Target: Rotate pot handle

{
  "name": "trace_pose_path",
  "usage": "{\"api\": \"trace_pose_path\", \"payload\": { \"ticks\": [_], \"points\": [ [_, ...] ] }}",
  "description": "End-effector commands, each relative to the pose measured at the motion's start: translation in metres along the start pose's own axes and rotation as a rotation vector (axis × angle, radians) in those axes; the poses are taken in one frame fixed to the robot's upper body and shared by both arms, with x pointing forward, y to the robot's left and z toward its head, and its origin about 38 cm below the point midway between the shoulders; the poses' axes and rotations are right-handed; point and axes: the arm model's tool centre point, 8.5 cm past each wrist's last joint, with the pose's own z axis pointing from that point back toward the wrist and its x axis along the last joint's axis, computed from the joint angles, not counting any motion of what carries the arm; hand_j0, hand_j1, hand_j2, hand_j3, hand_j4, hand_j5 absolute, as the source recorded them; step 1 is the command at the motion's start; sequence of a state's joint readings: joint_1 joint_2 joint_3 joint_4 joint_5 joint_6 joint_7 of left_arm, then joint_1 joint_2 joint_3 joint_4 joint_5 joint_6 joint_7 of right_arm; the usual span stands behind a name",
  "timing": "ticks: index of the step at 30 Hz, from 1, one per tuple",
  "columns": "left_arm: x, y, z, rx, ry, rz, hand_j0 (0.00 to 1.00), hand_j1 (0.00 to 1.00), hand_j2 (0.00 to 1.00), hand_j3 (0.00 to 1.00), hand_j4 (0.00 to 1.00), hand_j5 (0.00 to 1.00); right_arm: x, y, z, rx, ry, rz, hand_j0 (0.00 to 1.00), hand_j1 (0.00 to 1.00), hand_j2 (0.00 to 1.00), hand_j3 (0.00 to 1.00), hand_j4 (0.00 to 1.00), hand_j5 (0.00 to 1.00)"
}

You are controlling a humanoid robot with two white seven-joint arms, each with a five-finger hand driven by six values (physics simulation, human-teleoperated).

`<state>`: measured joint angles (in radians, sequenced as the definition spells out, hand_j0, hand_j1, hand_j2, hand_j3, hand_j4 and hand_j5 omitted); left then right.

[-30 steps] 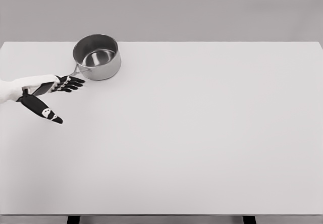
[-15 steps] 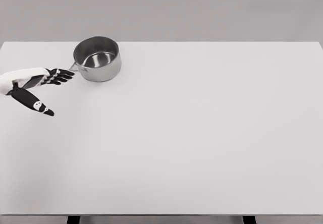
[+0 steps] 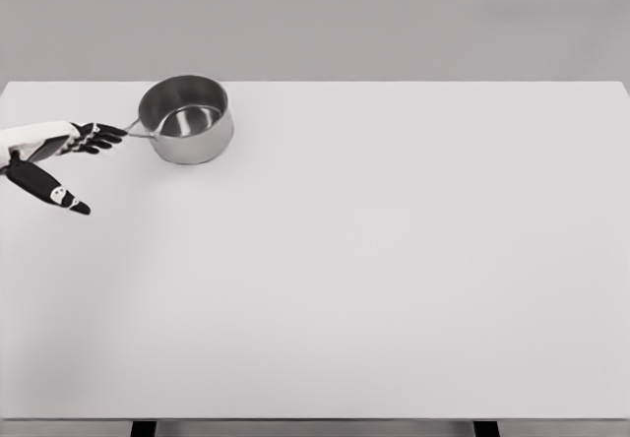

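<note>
Steel pot [image 3: 186,119] standing upright near the far left corner of the white bench [image 3: 374,260], open and empty inside, thin handle [image 3: 139,132] pointing left toward the bench edge. Left hand [image 3: 61,152] entering low from the left edge, dark fingers [image 3: 98,136] stretched out flat and loosely spread, tips over the handle near its base by the pot, contact too small to confirm, nothing gripped. Thumb [image 3: 47,186] splayed downward, well apart from the other digits. Right hand out of view. Dark bench legs just visible at the bottom edge.
</note>
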<state>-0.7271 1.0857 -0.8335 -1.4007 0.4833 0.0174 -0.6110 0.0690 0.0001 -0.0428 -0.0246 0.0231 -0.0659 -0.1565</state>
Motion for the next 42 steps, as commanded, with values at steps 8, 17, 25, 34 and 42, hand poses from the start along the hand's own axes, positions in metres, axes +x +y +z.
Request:
{"api": "trace_pose_path", "payload": {
  "ticks": [8,17,25,34,42],
  "points": [
    [-0.002,0.011,0.000,0.041,0.002,0.004,1.00,1.00,1.00,1.00,1.00,1.00,0.000,0.000,0.000,0.000,0.000,0.000,1.00,1.00,1.00,1.00,1.00,1.00],
    [-0.003,0.008,0.002,0.035,0.002,0.001,1.00,1.00,1.00,1.00,1.00,1.00,0.000,0.000,0.000,0.000,0.000,0.000,1.00,1.00,1.00,1.00,1.00,1.00],
    [-0.015,-0.006,0.002,0.003,0.030,0.011,1.00,1.00,1.00,1.00,1.00,1.00,0.000,0.000,0.000,0.000,0.000,0.000,1.00,1.00,1.00,1.00,1.00,1.00],
    [-0.034,-0.003,0.008,0.017,0.094,0.010,1.00,1.00,1.00,1.00,1.00,1.00,0.000,0.000,0.000,0.000,0.000,0.000,1.00,1.00,1.00,1.00,1.00,1.00],
    [-0.041,0.012,0.011,0.058,0.136,-0.008,1.00,1.00,1.00,1.00,1.00,1.00,0.000,0.000,0.000,0.000,0.000,0.000,1.00,1.00,1.00,1.00,1.00,1.00]
  ]
}}
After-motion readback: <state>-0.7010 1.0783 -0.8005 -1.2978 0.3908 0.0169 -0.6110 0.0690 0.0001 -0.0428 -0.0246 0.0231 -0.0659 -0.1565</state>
